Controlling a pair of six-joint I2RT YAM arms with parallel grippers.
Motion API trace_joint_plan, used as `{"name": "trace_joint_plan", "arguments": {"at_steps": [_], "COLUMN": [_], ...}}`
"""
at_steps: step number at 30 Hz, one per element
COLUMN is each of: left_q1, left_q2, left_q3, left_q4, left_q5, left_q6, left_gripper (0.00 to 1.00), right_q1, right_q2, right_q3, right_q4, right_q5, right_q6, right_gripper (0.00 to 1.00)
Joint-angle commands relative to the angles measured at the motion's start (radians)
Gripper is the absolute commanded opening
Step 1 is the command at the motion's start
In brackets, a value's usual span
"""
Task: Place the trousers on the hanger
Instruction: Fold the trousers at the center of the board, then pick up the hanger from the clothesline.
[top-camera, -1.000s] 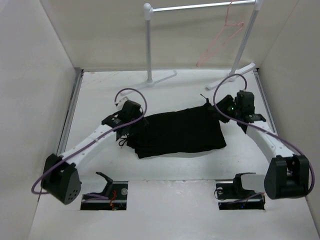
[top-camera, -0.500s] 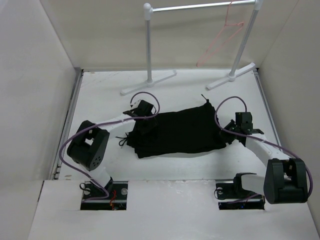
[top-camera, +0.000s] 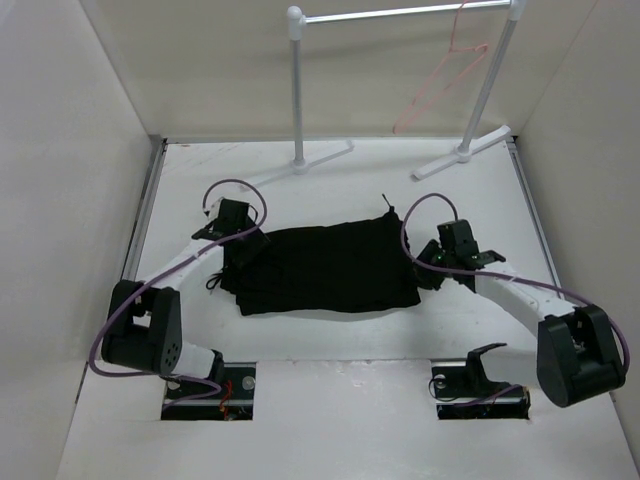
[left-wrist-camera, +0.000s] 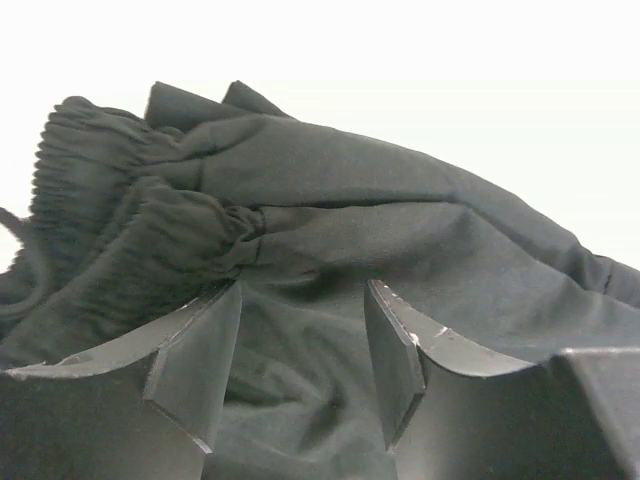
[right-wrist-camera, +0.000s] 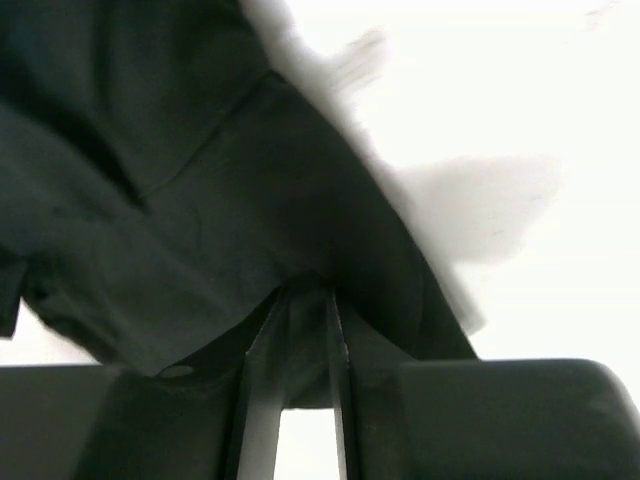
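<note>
The black trousers (top-camera: 320, 268) lie folded flat on the white table, mid-view. My left gripper (top-camera: 240, 252) is at their left, waistband end. In the left wrist view its jaws (left-wrist-camera: 303, 310) stand partly closed with a puckered bunch of trousers cloth (left-wrist-camera: 330, 190) between them. My right gripper (top-camera: 424, 268) is at the right end. In the right wrist view its jaws (right-wrist-camera: 305, 305) are nearly together, pinching the trousers' edge (right-wrist-camera: 180, 200). The pink wire hanger (top-camera: 440, 85) hangs from the rail at the back right, away from both grippers.
A white rack (top-camera: 296, 90) with two posts and splayed feet stands at the table's back. White walls close in the left, right and back sides. A drawstring end (top-camera: 386, 203) sticks out at the trousers' far corner.
The trousers have slid to the left as a whole, keeping their shape. Both grippers moved left with them. The left arm has changed its pose.
</note>
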Motion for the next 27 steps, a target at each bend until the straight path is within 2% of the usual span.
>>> {"name": "trace_joint_plan", "arguments": {"at_steps": [1,3,6,7,12,15,17,20,22,24,26,27], "left_q1": [0.040,0.060,0.060,0.054,-0.024,-0.075,-0.101,-0.130,-0.147,-0.170,-0.192,-0.202], "left_q2": [-0.062,-0.073,-0.082,-0.085,-0.089,-0.069,-0.061,-0.055,-0.055,-0.053,-0.052,-0.052], "left_q3": [0.031,0.059,0.108,0.123,0.192,0.227,0.244,0.264,0.272,0.275,0.278,0.278], "left_q4": [-0.046,-0.061,-0.084,-0.089,-0.098,-0.098,-0.098,-0.101,-0.102,-0.098,-0.093,-0.089], "left_q5": [-0.018,-0.018,-0.017,-0.018,-0.040,-0.046,-0.047,-0.052,-0.056,-0.060,-0.060,-0.060], "left_q6": [0.071,0.084,0.090,0.091,0.090,0.085,0.084,0.084,0.082,0.081,0.081,0.081], "left_gripper": [0.51,0.51,0.51,0.51,0.50,0.50,0.50,0.50,0.49,0.46,0.37,0.28], "right_q1": [0.014,0.014,0.019,0.023,0.023,0.027,0.028,0.028,0.028,0.028,0.022,0.014], "right_q2": [-0.052,-0.080,-0.081,-0.077,-0.062,-0.054,-0.098,-0.172,-0.202,-0.203,-0.169,-0.151], "right_q3": [0.093,0.114,0.092,0.070,-0.039,-0.031,0.024,0.154,0.243,0.347,0.455,0.498], "right_q4": [-0.053,-0.070,-0.072,-0.067,-0.012,-0.007,-0.056,-0.156,-0.168,-0.165,-0.120,-0.103], "right_q5": [0.007,0.008,0.011,0.014,0.053,0.038,0.050,0.076,0.065,0.067,0.064,0.062], "right_q6": [-0.007,-0.020,-0.022,-0.016,-0.011,-0.030,-0.062,-0.108,-0.149,-0.186,-0.229,-0.241], "right_gripper": [0.33,0.39,0.40,0.39,0.22,0.22,0.29,0.49,0.55,0.57,0.46,0.39]}}
